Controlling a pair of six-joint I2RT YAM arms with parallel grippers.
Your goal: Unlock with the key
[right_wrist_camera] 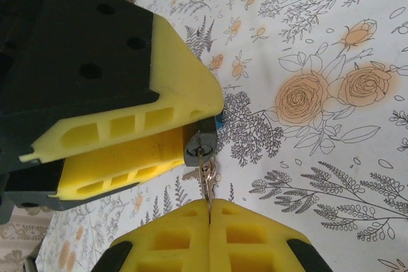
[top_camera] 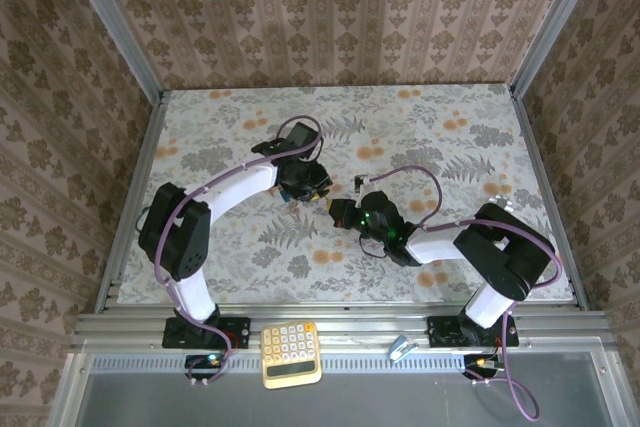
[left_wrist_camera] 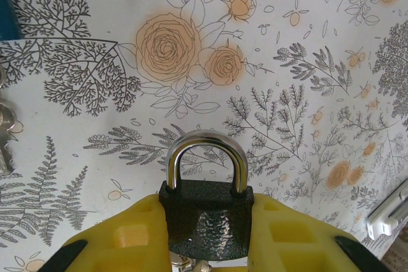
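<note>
Between the yellow pads (right_wrist_camera: 268,218) of your right gripper (right_wrist_camera: 209,203) there's no gap at all: the jaws are pressed flat together and you've got the key (right_wrist_camera: 206,186) pinched in the seam. Its head is buried in the foam, and only the thin metal blade shows, running straight up out of the fingers. The blade tip meets the underside of the padlock (right_wrist_camera: 199,146); how deep it sits in the keyway, I can't tell. A spare key (right_wrist_camera: 193,174) dangles just beside the blade. Moving out from there, your left gripper (left_wrist_camera: 206,208) is clamped on the padlock's dark body from both sides. Both legs of the shackle (left_wrist_camera: 206,151) are seated in the body, and its arch stands clear of the fingers. The two claws meet nose to nose about the middle of the floral worktop (top_camera: 450,137). A calculator (top_camera: 292,352) lies on the metal rail (top_camera: 350,325) beyond the near edge, between the arm bases.
</note>
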